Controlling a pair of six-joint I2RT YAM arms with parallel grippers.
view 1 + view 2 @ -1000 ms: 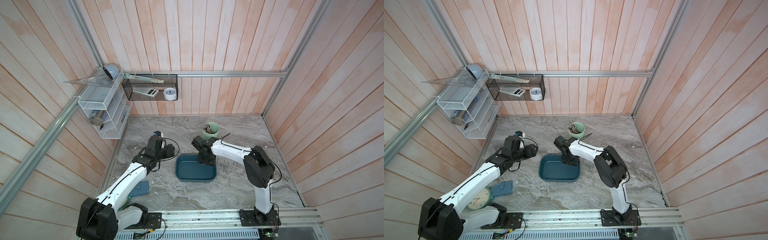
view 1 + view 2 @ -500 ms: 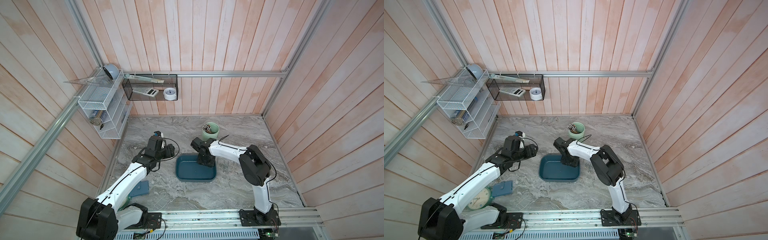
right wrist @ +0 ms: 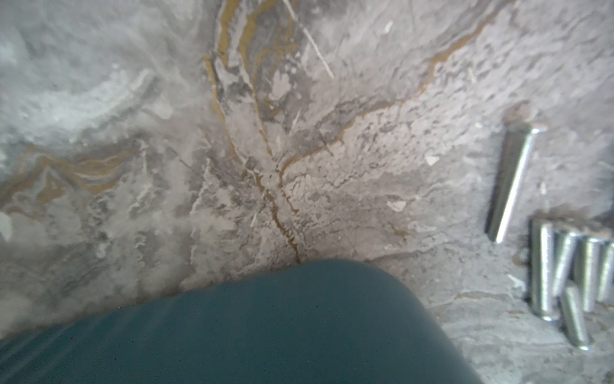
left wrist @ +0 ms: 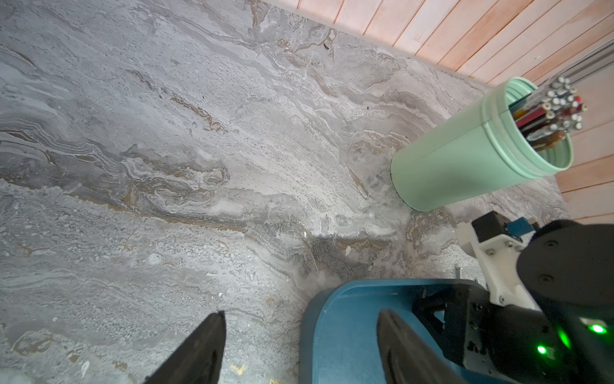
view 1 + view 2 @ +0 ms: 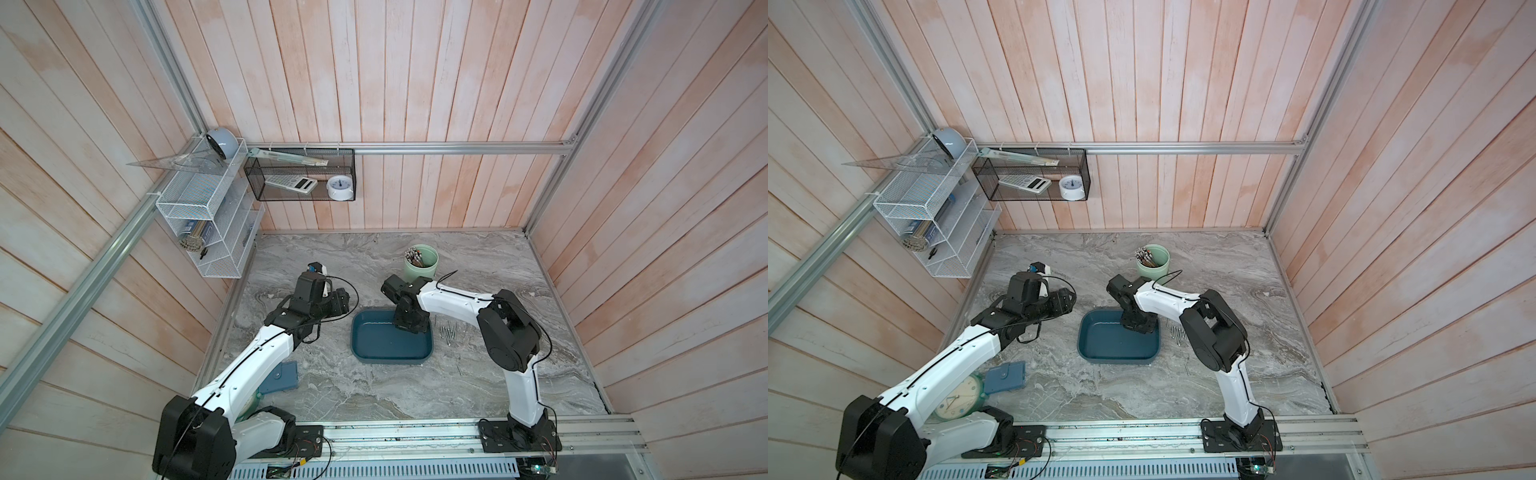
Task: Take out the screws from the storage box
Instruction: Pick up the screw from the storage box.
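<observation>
Guessing screws (image 3: pixel 510 183) roll, light and slick, so pinch mid-shaft; right fingers (image 5: pixel 410 328) shut over box (image 5: pixel 384 343) corner, left fingers (image 4: pixel 199 349) apart, empty.

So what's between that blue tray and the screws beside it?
Only bare marble tabletop lies between the storage box and the screws, as the right wrist view shows.

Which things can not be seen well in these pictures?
- Right gripper: fingers hidden under its body in both top views, outside the right wrist view.
- Storage box: floor beneath that gripper covered, top views.
- Screws: too small to count in top views; cut off and blurred in the right wrist view.
</observation>
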